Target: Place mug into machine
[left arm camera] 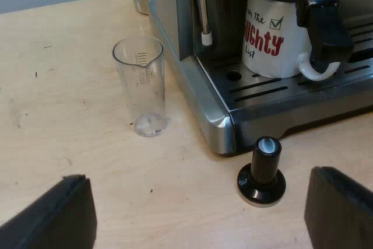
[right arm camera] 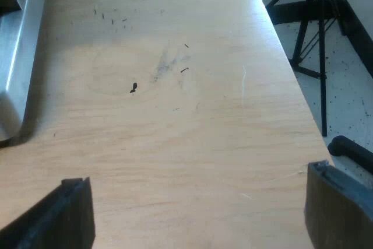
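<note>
2 black fingers of the left gripper (left arm camera: 198, 214) stand wide apart with nothing between them, low over the wooden table (left arm camera: 58, 86). Near them a tamper (left arm camera: 262, 173) with a black knob stands at the espresso machine's (left arm camera: 204, 109) front corner. 1 clear measuring glass (left arm camera: 143, 86) is upright just beside that corner. The white mug (left arm camera: 274, 39) with red lettering sits on the machine's drip tray (left arm camera: 274, 94), under a dark part of its front. The right gripper (right arm camera: 198, 208), also spread and empty, hangs over bare tabletop.
</note>
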